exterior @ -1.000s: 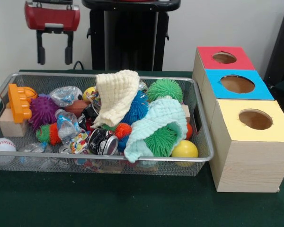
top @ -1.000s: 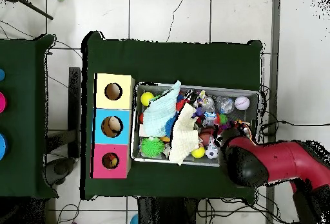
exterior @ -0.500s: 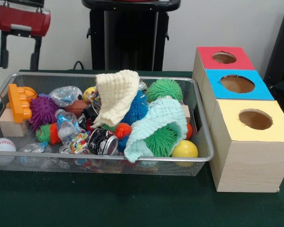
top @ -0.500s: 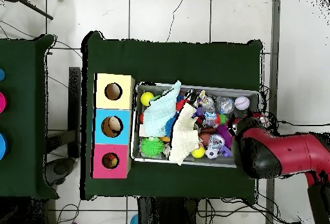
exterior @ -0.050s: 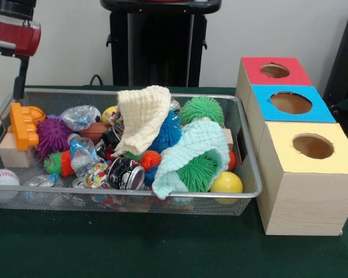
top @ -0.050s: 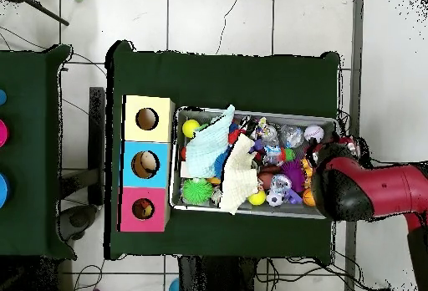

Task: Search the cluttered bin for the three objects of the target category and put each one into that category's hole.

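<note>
Starting nearest, the wire bin (exterior @ -0.050s: 243, 191) holds its clutter undisturbed, spiky green ball (exterior @ -0.050s: 198, 172) under the mint cloth (exterior @ -0.050s: 200, 145). The three-hole box (exterior @ -0.050s: 304, 191) sits right. Gripper (exterior @ -0.050s: 14, 63) has drifted to upper left; jaws are open; no pick begun.

No readable text, label, brand, number or sign shows on the bin (exterior @ -0.050s: 127, 194), its contents or the boxes.

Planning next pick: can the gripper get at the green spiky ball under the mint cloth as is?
Probably not cleanly: the mint cloth drapes over the green spiky ball, and the gripper hangs at the bin's opposite end.
</note>
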